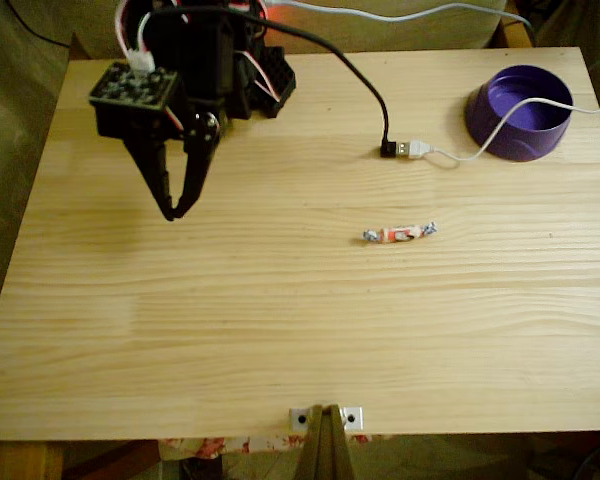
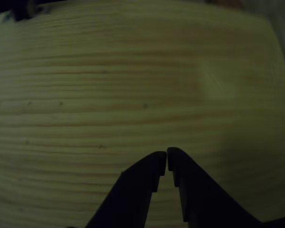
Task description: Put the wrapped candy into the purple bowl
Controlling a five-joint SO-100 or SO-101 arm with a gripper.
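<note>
Your black two-finger gripper (image 1: 173, 212) is closed, holding nothing, far left of the small white red-marked wrapped candy (image 1: 399, 234) lying mid-table, w/ round purple plastic bowl (image 1: 520, 112) back right. Candy's prob light, crinkly, slippery; pinch across the firm middle, not the twisted ends.

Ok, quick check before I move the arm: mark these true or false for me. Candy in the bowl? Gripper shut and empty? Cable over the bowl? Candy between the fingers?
1. The wrapped candy is in the purple bowl. False: it lies on the bare table, nearer the camera than the bowl.
2. The gripper is shut and empty. True: in the other view the fingertips meet with nothing between them.
3. A white cable runs over the bowl. True.
4. The candy lies between the gripper's fingers. False: it lies well to the gripper's right in the fixed view.
</note>
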